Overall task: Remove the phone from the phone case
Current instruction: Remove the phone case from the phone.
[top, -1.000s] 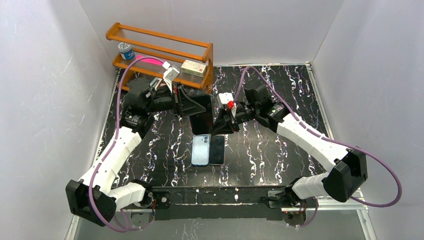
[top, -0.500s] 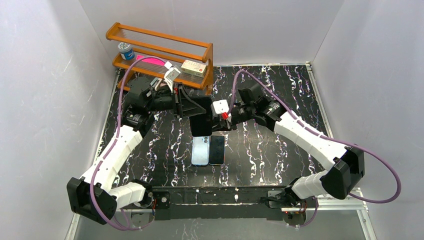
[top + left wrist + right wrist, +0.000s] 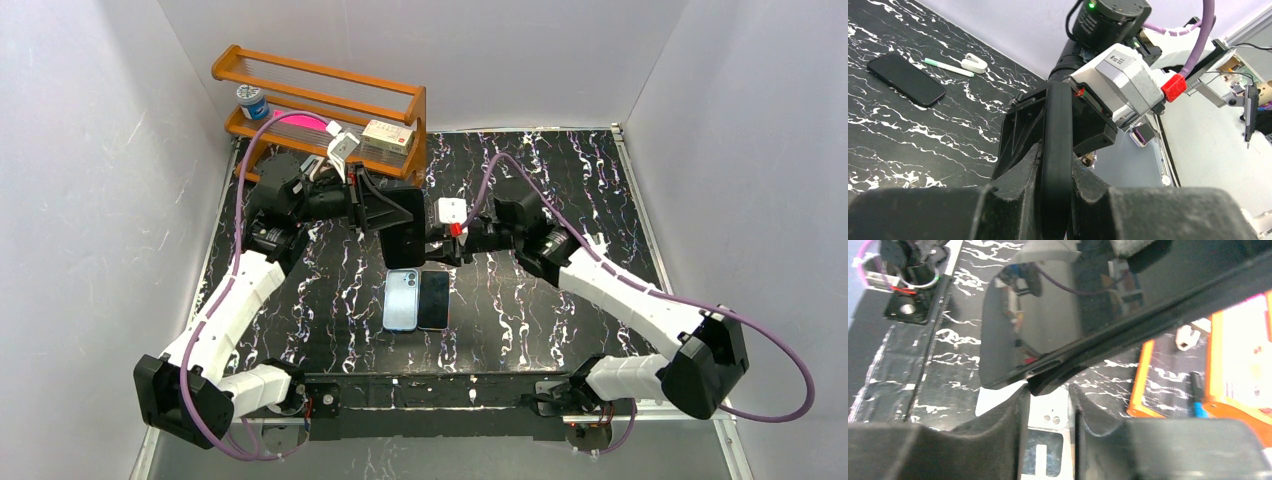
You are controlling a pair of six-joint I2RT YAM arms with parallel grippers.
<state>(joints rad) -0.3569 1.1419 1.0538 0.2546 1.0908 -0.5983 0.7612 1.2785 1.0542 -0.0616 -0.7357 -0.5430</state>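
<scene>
A black phone in its black case (image 3: 404, 246) hangs upright in the air over the table's middle. My left gripper (image 3: 392, 222) is shut on it; in the left wrist view the case edge (image 3: 1058, 115) is pinched between my fingers (image 3: 1056, 155). My right gripper (image 3: 428, 246) meets it from the right. In the right wrist view the glossy screen (image 3: 1048, 315) fills the top, and a corner of the case's rim sits between my nearly closed fingertips (image 3: 1048, 390). Whether the rim is peeling off the phone is unclear.
A light blue phone (image 3: 401, 300) and a black phone (image 3: 434, 299) lie side by side on the black marble table below the held phone. A wooden rack (image 3: 320, 105) with a jar and a box stands at the back left. A pen (image 3: 948, 67) lies on the table.
My right gripper has stayed close to the held phone's edge and its elbow has moved slightly to the right. The left arm has barely moved.
</scene>
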